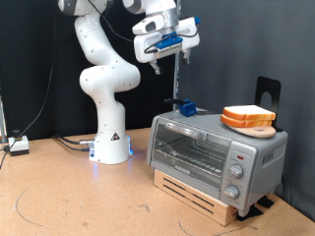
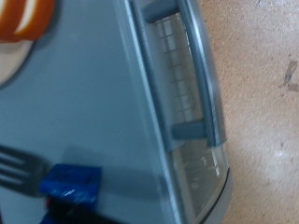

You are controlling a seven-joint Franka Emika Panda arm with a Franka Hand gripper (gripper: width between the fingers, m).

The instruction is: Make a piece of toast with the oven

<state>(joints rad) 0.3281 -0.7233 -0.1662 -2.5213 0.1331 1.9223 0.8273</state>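
Plainly the start: the tool hangs high above the oven, open and empty. Its door is closed and the toast lies on its roof. Opening it looks likely to need the handle.

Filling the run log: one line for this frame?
pincer: raised above oven, carrying nothing visible | oven door: shut | piece of toast: on plate atop oven | blue block: on oven top | fork: beside block
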